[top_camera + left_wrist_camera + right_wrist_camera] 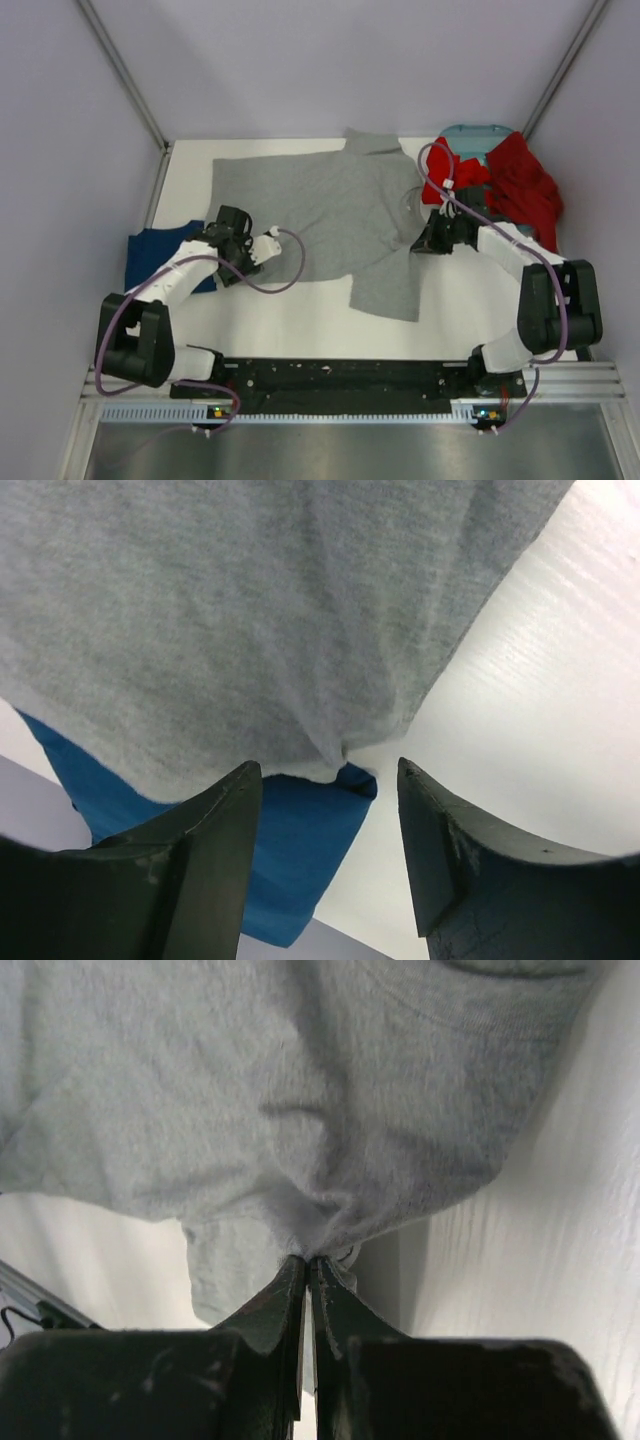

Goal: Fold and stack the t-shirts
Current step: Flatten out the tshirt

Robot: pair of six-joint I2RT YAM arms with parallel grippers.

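my right gripper (307, 1260) is pressed fully closed, the two fingers meeting with a pinch of the grey t-shirt (300, 1090) bunched between their tips. the cloth puckers into small folds right at the pinch and spreads away from it over the white table (520, 1220). from above, my right gripper (428, 240) sits at the right side of the grey t-shirt (330, 215), near its collar and just above the sleeve that points toward my bases.

my left gripper (328, 770) is wide open and has hold of nothing. the dark fingers (215, 820) stand apart on either side of a corner of the grey t-shirt (250, 610). the navy t-shirt (290, 860) shows past that edge, and bare table (540, 700) lies to the right. i cannot tell whether the fingers touch the cloth. in the top view my left gripper (228, 228) is at the near left corner of the grey shirt.

the grey shirt lies spread mostly flat across the middle of the table (300, 320), one sleeve toward the back wall. the navy t-shirt (150, 250) lies at the left edge, partly under my left arm. the red t-shirts (520, 185) are heaped at the far right corner, draped over the teal basket (470, 132)
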